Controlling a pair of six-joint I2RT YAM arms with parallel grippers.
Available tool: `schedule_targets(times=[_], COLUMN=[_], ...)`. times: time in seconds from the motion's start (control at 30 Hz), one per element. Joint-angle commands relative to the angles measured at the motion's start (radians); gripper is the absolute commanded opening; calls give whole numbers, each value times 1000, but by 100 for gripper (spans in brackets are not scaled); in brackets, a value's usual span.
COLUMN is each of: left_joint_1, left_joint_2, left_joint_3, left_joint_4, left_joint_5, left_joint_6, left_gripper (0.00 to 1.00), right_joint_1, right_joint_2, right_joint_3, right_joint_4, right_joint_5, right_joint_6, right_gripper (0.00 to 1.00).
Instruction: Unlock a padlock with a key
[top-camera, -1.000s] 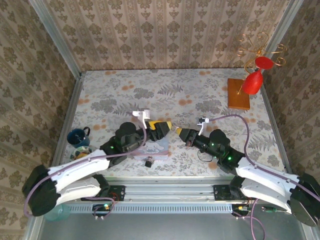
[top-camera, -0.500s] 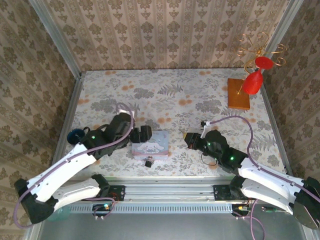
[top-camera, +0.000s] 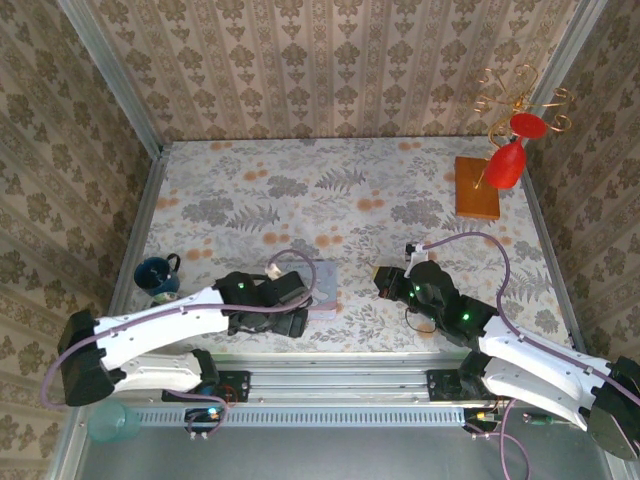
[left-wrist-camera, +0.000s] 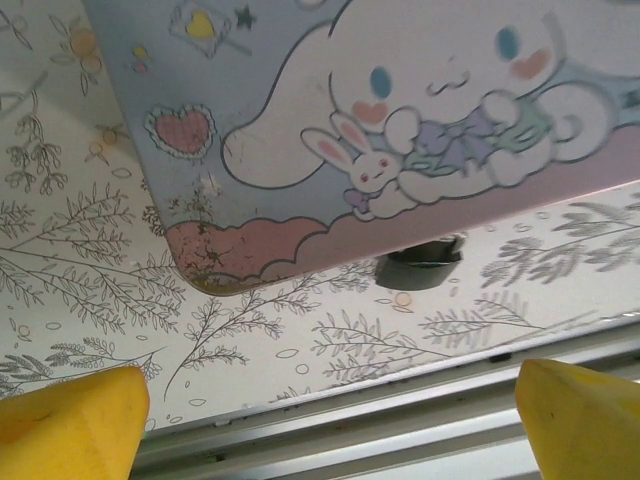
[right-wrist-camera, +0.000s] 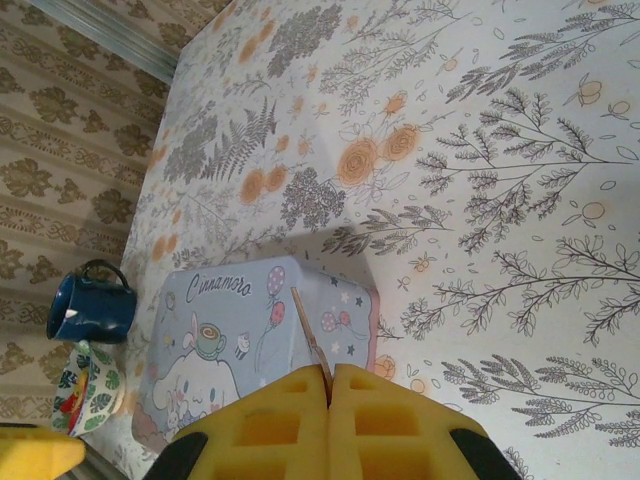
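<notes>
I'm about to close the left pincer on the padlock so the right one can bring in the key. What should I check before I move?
1. Key gripped: ok. The right pincer is shut on the key, with the blade sticking out ahead.
2. Opening: ok. The left pincer has its fingertips wide apart.
3. Padlock in sight: ok. The padlock sits at the near edge of the tin, which partly hides it.
4. Padlock held: not ok. Nothing is between the left fingertips.
5. Keyhole facing: cannot tell.
</notes>
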Motion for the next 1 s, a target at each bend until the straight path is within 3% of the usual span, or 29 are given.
schedule_targets(times=[0.0, 0.63, 0.97], left_joint_1=[13, 155, 240], left_joint_2=[22, 55, 127], left_joint_3=[-30, -174, -144], left_joint_4=[39, 367, 526], left_joint_5=[3, 70, 69], left_joint_6=[-6, 105, 140], left_gripper=[97, 94, 91], right_joint_1=[-1, -1, -1], right_joint_2=[-10, 61, 85], right_joint_3=[16, 3, 17], right_joint_4=[-20, 64, 61], right_joint_5=[38, -8, -18], right_joint_6=[26, 72, 66], right_gripper=[0, 0, 0])
